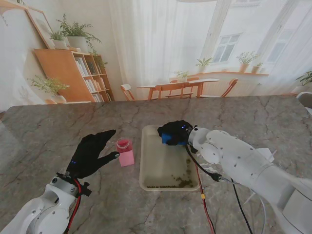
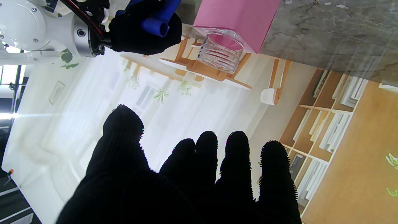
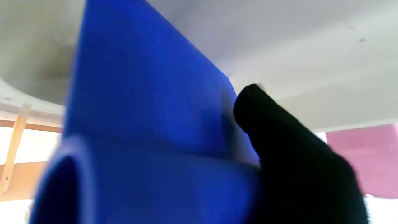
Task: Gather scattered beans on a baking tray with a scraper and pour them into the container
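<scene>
Stand view first: we see a cream baking tray (image 1: pixel 146 165) lying lengthwise on the grey marble table (image 1: pixel 48 126), between our two arms. Our right hand (image 1: pixel 174 132), in a black glove, sits over the far end of the tray with its fingers wrapped around a blue scraper (image 1: pixel 168 138). The beans (image 1: pixel 179 183) lie as a dark band along the tray's near edge, thickest toward the near right corner; we cannot make out single beans. The rest of the tray floor looks bare.

Just left of the tray stands the container (image 1: pixel 125 151), a pink box with a clear round neck on top. Our left hand (image 1: pixel 90 153) hovers to its left, holding nothing, fingers spread and pointing away from us, with the thumb tip reaching close to the container; we cannot tell whether it touches.

From the left wrist we look past the splayed black fingers (image 2: pixel 236 161) at the container (image 2: pixel 239 21) and its ribbed clear neck, with the right hand (image 2: pixel 136 32) and scraper handle (image 2: pixel 155 26) beyond.

From the right wrist the scraper blade (image 3: pixel 140 102) fills most of the picture, blurred, with one gloved finger (image 3: pixel 279 137) pressed beside it and the tray floor (image 3: pixel 311 62) behind.
</scene>
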Robot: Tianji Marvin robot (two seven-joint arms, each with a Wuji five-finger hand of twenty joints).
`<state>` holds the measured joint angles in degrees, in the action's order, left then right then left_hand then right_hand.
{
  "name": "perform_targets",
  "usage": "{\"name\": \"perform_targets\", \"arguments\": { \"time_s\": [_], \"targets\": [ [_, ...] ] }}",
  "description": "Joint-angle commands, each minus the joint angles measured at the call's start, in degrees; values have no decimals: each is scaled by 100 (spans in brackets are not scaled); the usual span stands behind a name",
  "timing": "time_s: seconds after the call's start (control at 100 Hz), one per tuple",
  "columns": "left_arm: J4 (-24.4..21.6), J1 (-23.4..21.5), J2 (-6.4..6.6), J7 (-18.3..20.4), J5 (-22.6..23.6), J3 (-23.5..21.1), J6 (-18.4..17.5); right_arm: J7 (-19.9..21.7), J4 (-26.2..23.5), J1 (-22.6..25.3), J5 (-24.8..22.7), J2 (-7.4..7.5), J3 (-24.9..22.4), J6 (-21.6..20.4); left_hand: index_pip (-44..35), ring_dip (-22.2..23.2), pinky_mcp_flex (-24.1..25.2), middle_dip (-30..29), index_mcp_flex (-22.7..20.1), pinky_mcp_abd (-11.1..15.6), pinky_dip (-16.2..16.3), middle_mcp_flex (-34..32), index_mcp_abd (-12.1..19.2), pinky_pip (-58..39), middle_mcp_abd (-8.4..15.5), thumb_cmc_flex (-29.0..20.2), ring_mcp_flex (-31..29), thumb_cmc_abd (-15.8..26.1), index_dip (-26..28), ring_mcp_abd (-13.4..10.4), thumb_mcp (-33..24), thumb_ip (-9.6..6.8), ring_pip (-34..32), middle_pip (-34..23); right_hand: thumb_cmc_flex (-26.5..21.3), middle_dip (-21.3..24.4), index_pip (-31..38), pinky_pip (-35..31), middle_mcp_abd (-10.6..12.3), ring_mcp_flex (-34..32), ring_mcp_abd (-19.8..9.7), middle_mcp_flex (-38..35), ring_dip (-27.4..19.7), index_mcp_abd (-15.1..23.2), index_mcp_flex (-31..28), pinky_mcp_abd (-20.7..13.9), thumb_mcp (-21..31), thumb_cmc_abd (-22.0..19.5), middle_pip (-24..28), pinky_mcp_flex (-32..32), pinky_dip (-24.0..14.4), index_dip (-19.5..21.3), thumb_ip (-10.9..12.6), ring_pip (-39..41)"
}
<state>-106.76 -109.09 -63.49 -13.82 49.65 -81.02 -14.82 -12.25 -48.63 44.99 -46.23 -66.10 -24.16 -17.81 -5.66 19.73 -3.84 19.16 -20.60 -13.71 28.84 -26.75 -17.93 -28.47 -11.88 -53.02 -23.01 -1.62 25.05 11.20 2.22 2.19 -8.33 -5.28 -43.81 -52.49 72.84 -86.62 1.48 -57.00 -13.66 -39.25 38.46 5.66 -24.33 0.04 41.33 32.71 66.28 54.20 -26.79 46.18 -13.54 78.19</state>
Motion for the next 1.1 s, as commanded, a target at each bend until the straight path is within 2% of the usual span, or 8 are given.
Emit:
{"name": "perform_targets", "arguments": {
  "time_s": [0.0, 0.22, 0.57, 1.09],
  "targets": [
    [5, -27, -8, -17, -9, 12, 10, 145, -29, 145, -34, 82, -14, -61, -10, 35, 16, 89, -86, -107, 86, -48, 77, 88, 191, -104, -56, 205, 24, -46, -2, -34, -44, 27, -123, -113, 310, -314, 88, -286, -433, -111, -92, 301, -175, -128, 113, 14, 190, 174, -138, 180, 127, -9],
    [-7, -50, -12, -48, 3, 3, 16, 302, -441, 493, -232, 248, -361, -88, -10, 35, 18, 90, -87, -120, 88, -51, 74, 89, 190, -94, -52, 199, 24, -35, 2, -33, -41, 26, 59, -160, 350, -416, 7, -285, -345, -141, -57, 219, -228, -25, 108, -1, 173, 140, -182, 214, 135, 71],
    [-30, -101, -20, -122, 34, -28, 5, 485, -1070, 1098, -540, 435, -922, -70, -10, 38, 16, 89, -86, -117, 90, -46, 76, 93, 191, -102, -59, 200, 25, -39, 0, -34, -43, 28, 196, -260, 407, -563, -31, -305, -379, -147, -11, 151, -230, -25, 112, 29, 192, 147, -224, 367, 163, 207],
    [-49, -134, -24, -155, 47, -46, -1, 881, -1895, 1968, -738, 584, -1714, -49, -11, 40, 13, 89, -91, -122, 92, -48, 75, 93, 188, -98, -65, 197, 24, -39, 2, -33, -46, 28, 256, -324, 373, -679, -52, -371, -379, -261, 16, 163, -370, -18, 181, 79, 167, 190, -260, 438, 144, 287]
  ]
}}
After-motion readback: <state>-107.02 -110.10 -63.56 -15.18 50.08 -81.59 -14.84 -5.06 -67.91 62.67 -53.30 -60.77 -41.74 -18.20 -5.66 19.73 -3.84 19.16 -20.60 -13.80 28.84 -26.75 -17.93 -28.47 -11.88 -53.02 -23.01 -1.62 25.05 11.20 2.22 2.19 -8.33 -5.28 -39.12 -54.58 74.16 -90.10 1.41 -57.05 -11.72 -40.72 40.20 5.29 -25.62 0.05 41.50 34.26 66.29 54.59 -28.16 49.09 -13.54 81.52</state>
